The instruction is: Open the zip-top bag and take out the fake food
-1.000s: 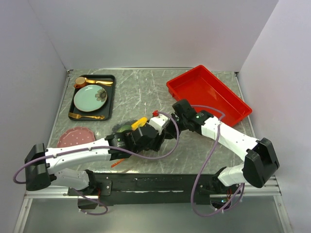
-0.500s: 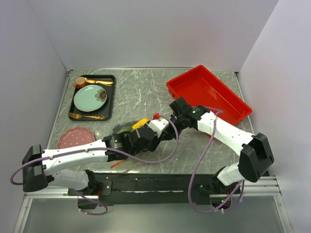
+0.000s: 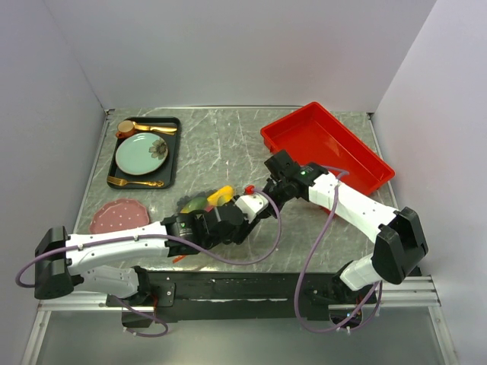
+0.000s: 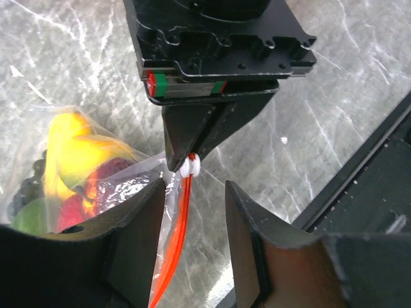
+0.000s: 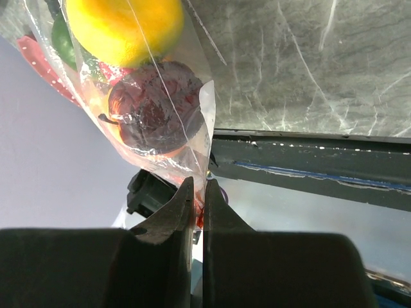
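The zip-top bag (image 3: 204, 204) lies at the table's middle, holding the fake food: yellow (image 5: 125, 25), dark purple (image 5: 154, 106), red and green pieces (image 4: 29, 217). My right gripper (image 3: 253, 192) is shut on the bag's edge at the slider end (image 5: 200, 190). In the left wrist view its black tips pinch the small white slider (image 4: 191, 167). My left gripper (image 4: 196, 192) is open, and the orange-red zip strip (image 4: 176, 237) runs down between its fingers, close to the left finger (image 4: 138, 237). In the top view the left gripper (image 3: 240, 214) sits just under the right one.
A red tray (image 3: 326, 146) stands at the back right. A black tray (image 3: 172, 163) with a mint-green plate (image 3: 141, 153) and gold cutlery is at the back left. A pink plate (image 3: 118, 215) lies by the left arm. The table's black front rail (image 4: 359, 212) is close by.
The bag and the slider have shifted a little to the right and towards the front. Both grippers moved with them, and the right arm's elbow drew in slightly.
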Available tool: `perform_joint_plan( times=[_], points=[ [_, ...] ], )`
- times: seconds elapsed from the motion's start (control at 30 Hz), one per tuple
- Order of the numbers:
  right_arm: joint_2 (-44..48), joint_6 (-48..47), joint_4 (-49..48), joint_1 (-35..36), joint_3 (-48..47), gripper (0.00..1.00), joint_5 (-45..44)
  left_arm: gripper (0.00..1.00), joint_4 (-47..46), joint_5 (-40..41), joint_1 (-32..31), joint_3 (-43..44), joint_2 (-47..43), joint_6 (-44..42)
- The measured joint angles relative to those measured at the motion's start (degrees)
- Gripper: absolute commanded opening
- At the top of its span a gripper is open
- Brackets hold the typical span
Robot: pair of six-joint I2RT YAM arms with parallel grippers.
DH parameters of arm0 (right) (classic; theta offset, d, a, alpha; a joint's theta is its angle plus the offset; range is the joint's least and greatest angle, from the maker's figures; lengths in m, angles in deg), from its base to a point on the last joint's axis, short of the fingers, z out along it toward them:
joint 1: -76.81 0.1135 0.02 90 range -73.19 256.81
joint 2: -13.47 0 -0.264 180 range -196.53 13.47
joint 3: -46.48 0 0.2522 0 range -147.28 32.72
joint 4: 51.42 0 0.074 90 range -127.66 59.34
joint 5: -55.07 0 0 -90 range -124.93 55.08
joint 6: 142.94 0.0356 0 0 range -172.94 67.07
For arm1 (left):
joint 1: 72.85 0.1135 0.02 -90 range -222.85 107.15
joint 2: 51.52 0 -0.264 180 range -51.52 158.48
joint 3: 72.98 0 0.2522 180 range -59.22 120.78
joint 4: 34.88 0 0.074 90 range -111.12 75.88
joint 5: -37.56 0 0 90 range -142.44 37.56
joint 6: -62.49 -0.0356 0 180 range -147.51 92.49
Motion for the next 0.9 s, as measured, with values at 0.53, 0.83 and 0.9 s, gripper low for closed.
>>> perform_joint_plan(
  times=[0.53, 0.83, 0.9],
  points=[
    [-0.04, 1.90, 0.50, 0.07, -0.87, 0.00, 1.38, 0.22, -3.61, 5.60, -0.61, -1.07, 1.75, -0.04],
    [-0.04, 3.17, 0.85, -0.09, -0.90, 0.00, 0.44, 0.01, -3.91, 6.56, -1.25, -1.11, 2.32, -0.39],
    [-0.04, 3.34, 0.90, -0.46, -0.90, 0.00, 0.48, 0.01, -4.70, 6.58, -1.25, -1.75, 1.97, -0.09]
  ],
)
